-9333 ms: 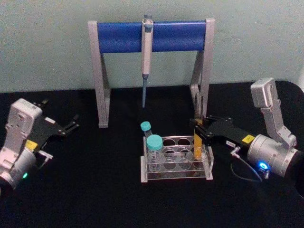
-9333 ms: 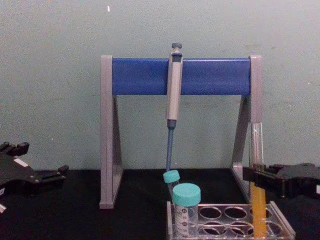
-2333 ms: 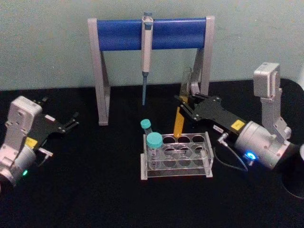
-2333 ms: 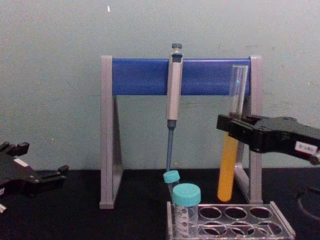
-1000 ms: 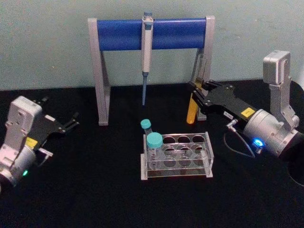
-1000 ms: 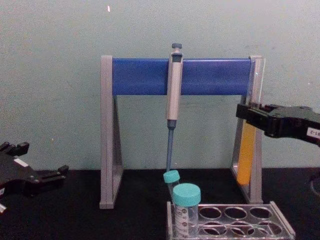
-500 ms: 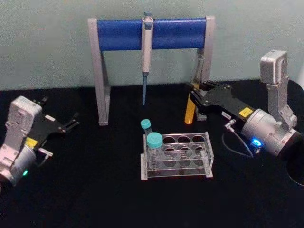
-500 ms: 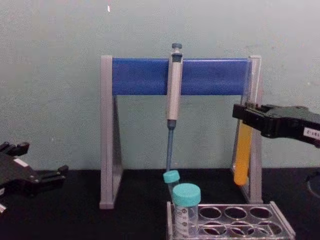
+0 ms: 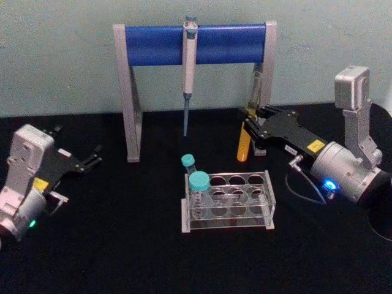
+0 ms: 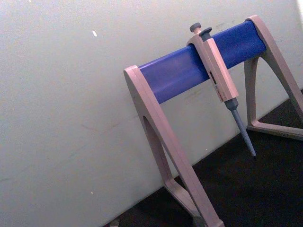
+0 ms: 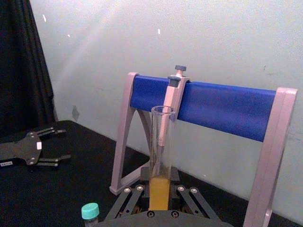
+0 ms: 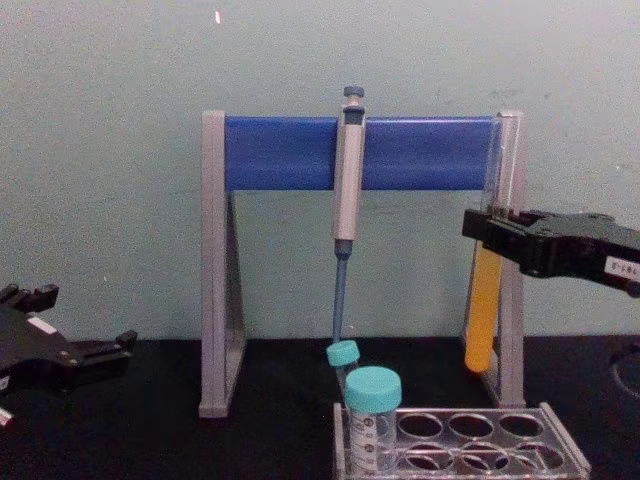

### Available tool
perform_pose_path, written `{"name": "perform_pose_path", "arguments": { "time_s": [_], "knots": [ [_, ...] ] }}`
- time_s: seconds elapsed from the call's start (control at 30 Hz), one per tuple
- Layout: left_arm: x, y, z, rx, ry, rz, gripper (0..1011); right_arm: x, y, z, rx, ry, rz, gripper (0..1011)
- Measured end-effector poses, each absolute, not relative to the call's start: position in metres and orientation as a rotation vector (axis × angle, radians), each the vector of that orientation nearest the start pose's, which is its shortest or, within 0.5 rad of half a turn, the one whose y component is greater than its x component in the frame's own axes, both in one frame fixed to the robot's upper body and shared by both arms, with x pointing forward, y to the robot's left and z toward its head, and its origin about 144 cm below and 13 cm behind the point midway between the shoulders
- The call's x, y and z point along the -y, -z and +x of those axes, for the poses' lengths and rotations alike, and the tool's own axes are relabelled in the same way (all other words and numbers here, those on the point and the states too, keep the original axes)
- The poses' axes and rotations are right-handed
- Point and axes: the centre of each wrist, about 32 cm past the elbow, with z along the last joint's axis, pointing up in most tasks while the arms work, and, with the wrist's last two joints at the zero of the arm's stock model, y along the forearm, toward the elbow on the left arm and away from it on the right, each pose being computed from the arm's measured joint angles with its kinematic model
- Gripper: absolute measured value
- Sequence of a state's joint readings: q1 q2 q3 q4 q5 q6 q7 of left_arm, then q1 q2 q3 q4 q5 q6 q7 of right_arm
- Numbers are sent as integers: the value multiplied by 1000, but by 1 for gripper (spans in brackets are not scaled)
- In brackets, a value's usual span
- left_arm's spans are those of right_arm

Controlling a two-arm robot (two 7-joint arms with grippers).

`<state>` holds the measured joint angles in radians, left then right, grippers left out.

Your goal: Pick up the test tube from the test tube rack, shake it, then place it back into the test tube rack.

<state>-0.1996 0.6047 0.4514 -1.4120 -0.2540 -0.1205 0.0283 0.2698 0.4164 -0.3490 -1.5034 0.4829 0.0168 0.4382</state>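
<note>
From the head view, the right gripper (image 9: pixel 250 130) is clamped on the test tube (image 9: pixel 244 149), near upright. The test tube rack (image 9: pixel 229 212) sits below the gripper, back toward the robot. In the chest view the tube's bottom hangs clear above the holes. The left gripper (image 9: pixel 92 160) is parked, fingers apart.

The test tube (image 9: pixel 244 147) is shown as clear glass with orange-yellow liquid in its lower part. The test tube rack (image 9: pixel 239 214) is shown colourless, and the capped tubes (image 9: pixel 198 181) are topped in teal. The stand (image 9: pixel 196 44) is coloured grey with a blue crossbar. The tabletop (image 9: pixel 122 245) is seen black.
</note>
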Motion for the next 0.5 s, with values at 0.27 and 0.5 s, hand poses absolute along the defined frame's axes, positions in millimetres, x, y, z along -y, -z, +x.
{"name": "perform_pose_path", "arguments": {
  "time_s": [0.27,0.5],
  "knots": [
    [-310,-1140,489,285,-1248,304,1001,253,-1197,518,28,836,35,229],
    [-310,-1140,489,285,-1248,305,1002,252,-1196,519,27,832,36,230]
  ]
}}
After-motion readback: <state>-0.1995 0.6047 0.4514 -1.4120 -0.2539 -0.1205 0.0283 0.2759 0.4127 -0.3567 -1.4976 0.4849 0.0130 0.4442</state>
